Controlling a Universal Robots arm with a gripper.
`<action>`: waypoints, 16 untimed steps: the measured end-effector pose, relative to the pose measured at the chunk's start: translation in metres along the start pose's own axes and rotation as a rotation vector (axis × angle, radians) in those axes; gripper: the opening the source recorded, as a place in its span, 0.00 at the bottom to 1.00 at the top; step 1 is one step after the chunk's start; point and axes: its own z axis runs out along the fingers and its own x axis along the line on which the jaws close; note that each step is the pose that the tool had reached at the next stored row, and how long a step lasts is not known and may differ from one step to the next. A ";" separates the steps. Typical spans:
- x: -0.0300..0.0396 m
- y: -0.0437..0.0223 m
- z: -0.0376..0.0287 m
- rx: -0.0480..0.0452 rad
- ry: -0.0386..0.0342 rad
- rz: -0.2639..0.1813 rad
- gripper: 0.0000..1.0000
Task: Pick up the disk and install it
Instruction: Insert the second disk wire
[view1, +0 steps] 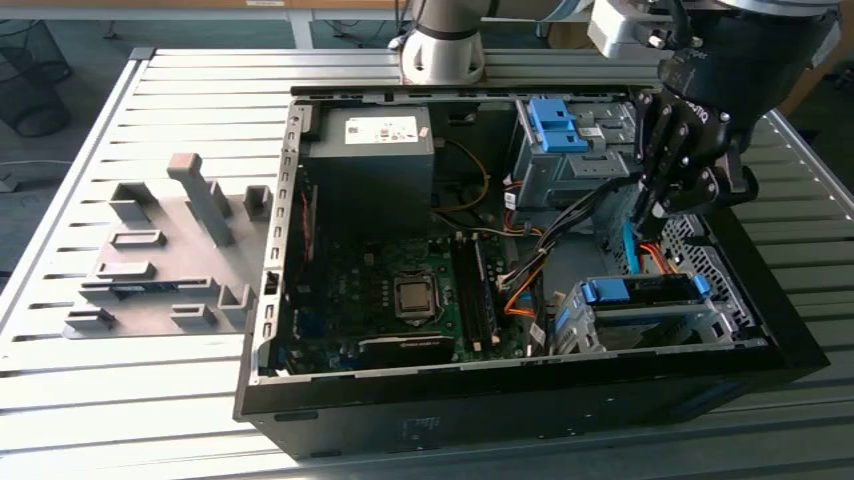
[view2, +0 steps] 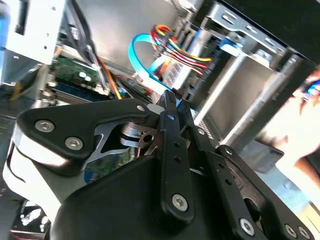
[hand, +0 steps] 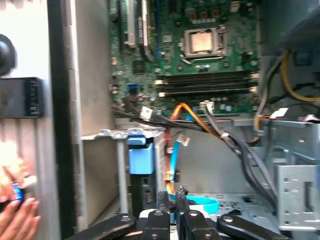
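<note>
End effector (view2: 172, 107) has its black fingers pinched together, pointing at a looped light-blue cable (view2: 142, 57) and a bundle of coloured wires (view2: 182, 50), green circuit board (view2: 75, 75) off beside them.

Computer case (view1: 287, 330): centre of the exterior view, lying open on the slatted table (view1: 80, 390).
Fixture plate (view1: 160, 255): on the table, at the exterior view's left of the case.
Power supply box (view1: 371, 150): upper left inside the case.
Motherboard (view1: 387, 300): lower middle inside the case, below the box.
Upper drive cage (view1: 574, 150): upper right inside the case.
Lower drive cage (view1: 641, 310): lower right inside the case.
Gripper (view1: 654, 215): right of centre, between the two cages, above the cables (view1: 561, 225).
Arm base (view1: 443, 45): top centre, behind the case.
</note>
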 end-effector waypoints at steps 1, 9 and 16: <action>0.0010 -0.0001 0.0001 -0.0013 -0.0195 0.000 0.18; 0.0128 -0.0007 0.0055 -0.0044 -0.0696 0.001 0.18; 0.0219 -0.0012 0.0127 -0.0047 -0.0741 0.001 0.18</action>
